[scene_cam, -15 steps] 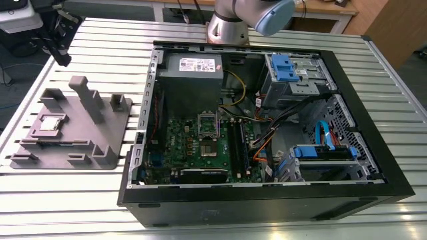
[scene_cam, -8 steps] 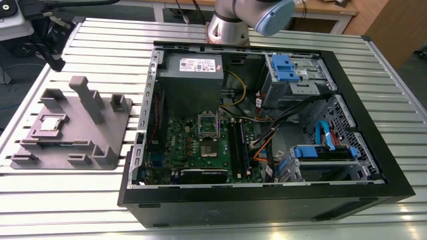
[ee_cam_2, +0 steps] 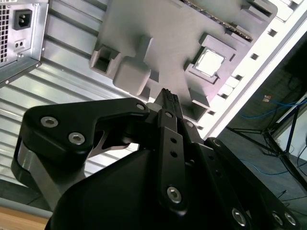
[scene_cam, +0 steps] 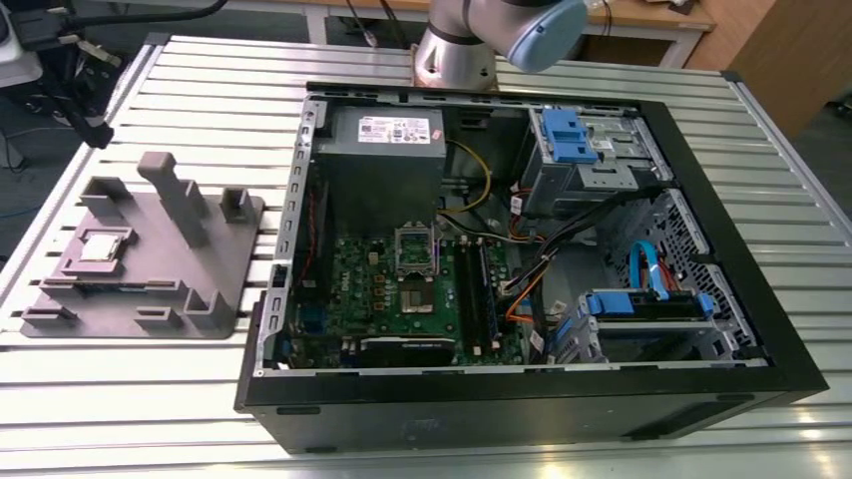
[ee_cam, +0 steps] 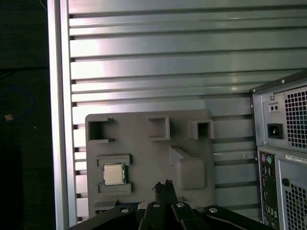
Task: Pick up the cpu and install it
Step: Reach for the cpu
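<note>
The cpu (scene_cam: pixel 104 244) is a small silvery square chip lying flat in a raised pocket of the grey fixture block (scene_cam: pixel 154 299), which rests on the slatted table at the exterior view's left. Both wrist views look down on the cpu (ee_cam_2: pixel 209 62) (ee_cam: pixel 114 174) in the fixture (ee_cam_2: pixel 158 28) (ee_cam: pixel 144 148). My gripper (ee_cam_2: pixel 167 97) (ee_cam: pixel 164 185) hangs well above the fixture, off to one side of the chip. Its black fingers are shut together and hold nothing. The motherboard's socket (scene_cam: pixel 415 249) sits inside the open computer case (scene_cam: pixel 745 249).
The fixture carries a tall post (scene_cam: pixel 174 195) and several small blocks. A power supply (scene_cam: pixel 386 140), blue drive cages (scene_cam: pixel 573 135) and loose cables (scene_cam: pixel 533 274) crowd the case. The case's rear panel (ee_cam: pixel 283 143) stands beside the fixture. The table edge (ee_cam: pixel 60 120) runs close to the fixture.
</note>
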Controlling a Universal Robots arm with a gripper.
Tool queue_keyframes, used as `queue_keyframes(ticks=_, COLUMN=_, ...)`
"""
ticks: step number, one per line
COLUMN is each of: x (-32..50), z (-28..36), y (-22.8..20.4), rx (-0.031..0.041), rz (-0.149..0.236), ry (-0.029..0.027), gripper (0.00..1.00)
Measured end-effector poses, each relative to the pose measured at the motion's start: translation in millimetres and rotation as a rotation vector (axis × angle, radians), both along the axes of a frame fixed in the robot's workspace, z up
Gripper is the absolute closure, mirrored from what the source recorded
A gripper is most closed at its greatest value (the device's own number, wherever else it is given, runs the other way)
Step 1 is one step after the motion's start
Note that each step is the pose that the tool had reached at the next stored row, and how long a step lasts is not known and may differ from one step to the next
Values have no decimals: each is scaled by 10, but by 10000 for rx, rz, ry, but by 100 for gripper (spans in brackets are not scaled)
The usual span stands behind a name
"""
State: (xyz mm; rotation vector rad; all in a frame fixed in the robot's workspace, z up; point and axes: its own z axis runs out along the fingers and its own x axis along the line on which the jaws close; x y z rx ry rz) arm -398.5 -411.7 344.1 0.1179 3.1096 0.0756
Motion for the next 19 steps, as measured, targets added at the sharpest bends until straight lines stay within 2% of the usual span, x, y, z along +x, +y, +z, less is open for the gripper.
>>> queue_keyframes(ticks=6, x=-107, z=-58, y=-21, rx=-2, rz=-1, ry=-3, gripper=89)
queue_keyframes(ticks=12, x=-170, z=-125, y=-77, rx=-2, rz=0, ry=-1, gripper=89)
queue_keyframes(ticks=19, x=-245, z=-201, y=-110, rx=-5, rz=1, ry=-2, gripper=89)
